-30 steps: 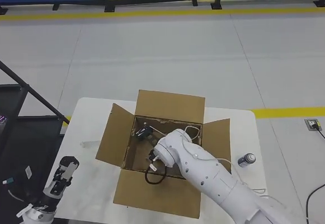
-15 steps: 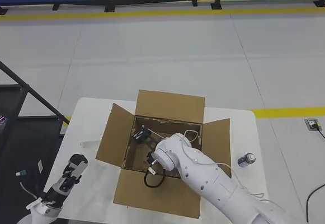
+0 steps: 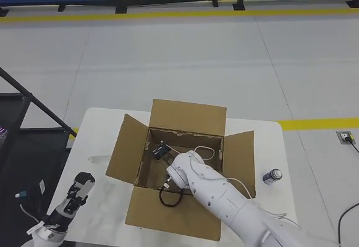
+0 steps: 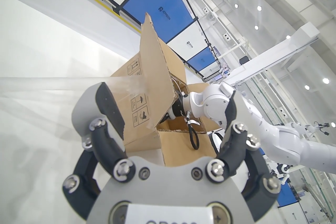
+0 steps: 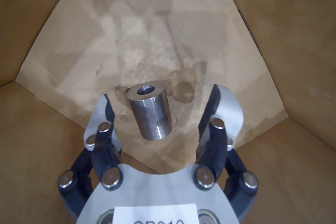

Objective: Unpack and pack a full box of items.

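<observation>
Grey metal cyl (image 5: 151, 114), 1 bore, upright in box (image 5: 157, 25); R gripper (image 5: 161, 93) spread astride it; L gripper (image 4: 168, 95) spread, empty.

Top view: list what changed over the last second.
The left gripper shifted slightly toward the cardboard box. The right gripper stayed inside the box, its arm easing toward the near flap. Nothing was taken or released. Box and small can stayed put.

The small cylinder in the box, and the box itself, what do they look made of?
Cylinder: metal, probably steel or aluminium. It has a dull grey machined finish with a faint sheen and a bored centre hole.
Box: brown cardboard, matte and apparently corrugated. A rough flap edge shows layered board in the left wrist view.
</observation>
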Motion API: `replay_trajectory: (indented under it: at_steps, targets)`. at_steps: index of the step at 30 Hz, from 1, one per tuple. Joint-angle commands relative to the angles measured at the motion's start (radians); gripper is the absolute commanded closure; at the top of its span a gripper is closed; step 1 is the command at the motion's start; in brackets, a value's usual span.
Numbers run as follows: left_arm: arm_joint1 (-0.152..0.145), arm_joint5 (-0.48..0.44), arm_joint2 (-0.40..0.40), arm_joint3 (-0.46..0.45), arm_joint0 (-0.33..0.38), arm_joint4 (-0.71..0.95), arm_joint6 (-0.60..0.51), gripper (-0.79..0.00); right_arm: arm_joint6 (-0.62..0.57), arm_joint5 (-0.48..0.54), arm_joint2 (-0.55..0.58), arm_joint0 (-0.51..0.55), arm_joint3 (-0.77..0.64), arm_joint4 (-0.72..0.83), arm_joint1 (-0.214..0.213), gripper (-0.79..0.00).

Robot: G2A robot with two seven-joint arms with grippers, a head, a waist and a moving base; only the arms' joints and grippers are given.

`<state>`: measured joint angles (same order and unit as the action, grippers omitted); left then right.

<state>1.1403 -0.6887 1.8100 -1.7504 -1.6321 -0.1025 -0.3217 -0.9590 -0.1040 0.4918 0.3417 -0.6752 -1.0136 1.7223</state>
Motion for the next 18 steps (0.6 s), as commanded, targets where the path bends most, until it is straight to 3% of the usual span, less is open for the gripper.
replay_trajectory:
  at_steps: [1, 8, 11, 13, 18]
  targets:
    - [0.000, 0.003, -0.002, 0.002, 0.002, 0.000, 0.000, -0.785, 0.013, 0.009, -0.004, -0.009, 0.042, 0.008, 0.016, -0.363]
    - [-0.001, 0.008, -0.005, 0.004, 0.006, -0.001, 0.002, -0.785, 0.011, 0.024, -0.015, -0.040, 0.150, 0.019, 0.068, -0.354]
    - [-0.001, 0.007, -0.005, 0.007, 0.006, -0.001, 0.007, -0.785, 0.019, 0.030, -0.016, -0.050, 0.180, 0.022, 0.086, -0.212]
    - [-0.001, 0.007, -0.006, 0.008, 0.006, -0.003, 0.010, -0.785, 0.021, 0.047, -0.009, -0.055, 0.192, 0.039, 0.096, 0.000]
    - [-0.001, 0.009, -0.010, 0.008, 0.008, -0.003, 0.013, -0.785, 0.029, 0.069, 0.005, -0.069, 0.204, 0.052, 0.109, 0.000]
